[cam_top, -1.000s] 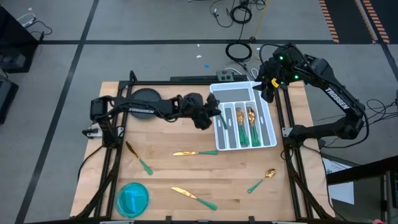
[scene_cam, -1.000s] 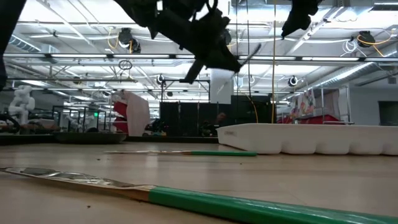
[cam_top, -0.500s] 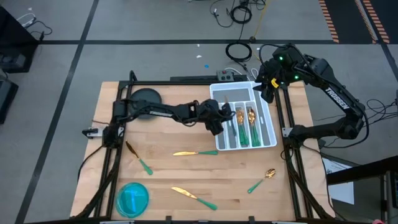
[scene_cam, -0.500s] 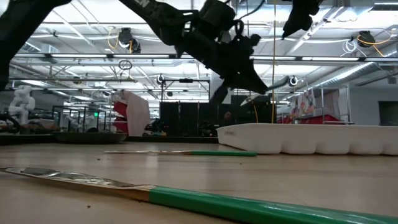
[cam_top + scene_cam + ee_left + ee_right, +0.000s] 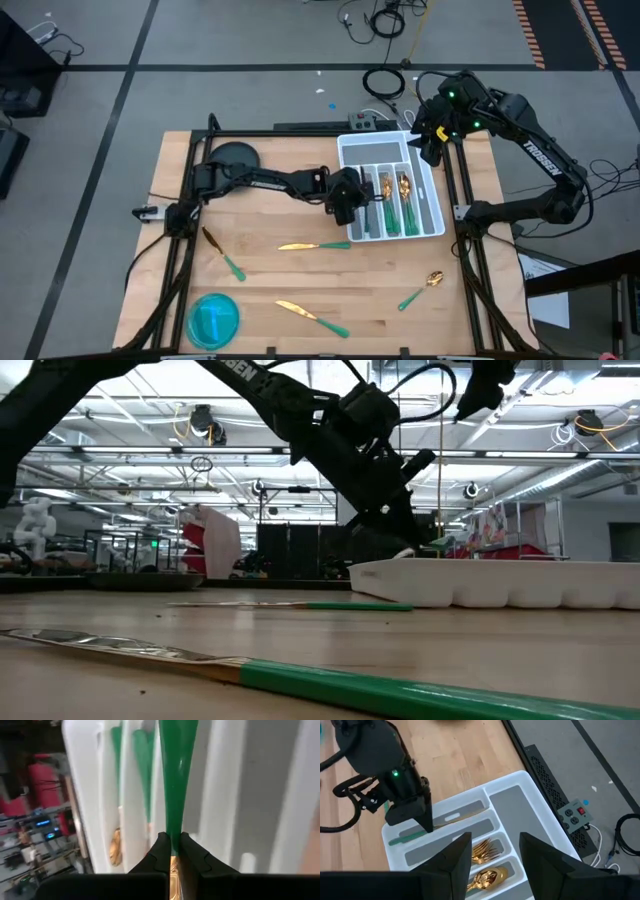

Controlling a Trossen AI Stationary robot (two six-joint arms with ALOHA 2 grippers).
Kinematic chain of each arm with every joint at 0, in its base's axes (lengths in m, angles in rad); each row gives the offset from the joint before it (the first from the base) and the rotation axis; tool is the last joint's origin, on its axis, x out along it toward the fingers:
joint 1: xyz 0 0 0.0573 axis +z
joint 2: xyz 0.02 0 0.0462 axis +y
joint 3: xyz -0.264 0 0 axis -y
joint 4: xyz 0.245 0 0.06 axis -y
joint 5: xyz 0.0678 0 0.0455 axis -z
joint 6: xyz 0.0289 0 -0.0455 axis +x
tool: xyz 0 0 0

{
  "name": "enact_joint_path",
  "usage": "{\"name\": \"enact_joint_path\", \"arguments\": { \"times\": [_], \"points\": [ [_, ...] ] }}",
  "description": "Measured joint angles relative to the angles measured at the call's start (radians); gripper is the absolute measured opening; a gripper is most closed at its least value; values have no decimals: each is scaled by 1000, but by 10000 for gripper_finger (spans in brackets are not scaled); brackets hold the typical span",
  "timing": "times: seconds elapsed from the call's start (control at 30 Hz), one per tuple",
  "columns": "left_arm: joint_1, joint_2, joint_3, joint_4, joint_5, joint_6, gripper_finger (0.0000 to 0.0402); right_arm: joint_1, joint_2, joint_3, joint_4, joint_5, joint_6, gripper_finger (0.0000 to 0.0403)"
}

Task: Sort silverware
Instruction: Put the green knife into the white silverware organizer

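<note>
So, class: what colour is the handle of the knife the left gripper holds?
Green; the knife shows best in the left wrist view.

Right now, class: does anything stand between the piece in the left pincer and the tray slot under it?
Nothing visible does. The left pincer holds a green-handled knife directly over an open slot of the white tray.

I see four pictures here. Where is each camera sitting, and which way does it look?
High view: above the table, looking straight down; shows both arms, the white tray and loose silverware.
Low view: at tabletop height, looking level across the table; the left arm reaches down to the tray.
Left wrist view: on the left arm, looking past its left gripper, shut on a green-handled knife over the tray.
Right wrist view: on the right arm, looking down past its open right gripper.
Shared: all four show the tray.
</note>
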Motion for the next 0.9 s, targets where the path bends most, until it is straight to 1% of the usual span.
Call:
{"name": "enact_joint_path", "arguments": {
  "times": [0.13,0.3,0.37,0.57,0.77,0.9],
  "points": [
    [-5,-1,0,79,1,-3,12,0,0,0,0,0,1,160],
    [-9,10,1,71,31,-5,12,0,0,0,0,0,3,160],
    [-12,27,1,69,22,-5,12,0,0,0,0,0,4,160],
    [-26,77,0,148,-46,-5,12,0,0,0,0,-1,4,160],
    [-21,79,0,133,-46,-57,12,0,0,0,0,0,4,160],
    [-15,79,0,134,-45,-58,12,0,0,0,1,0,-4,160]
  ]
}}
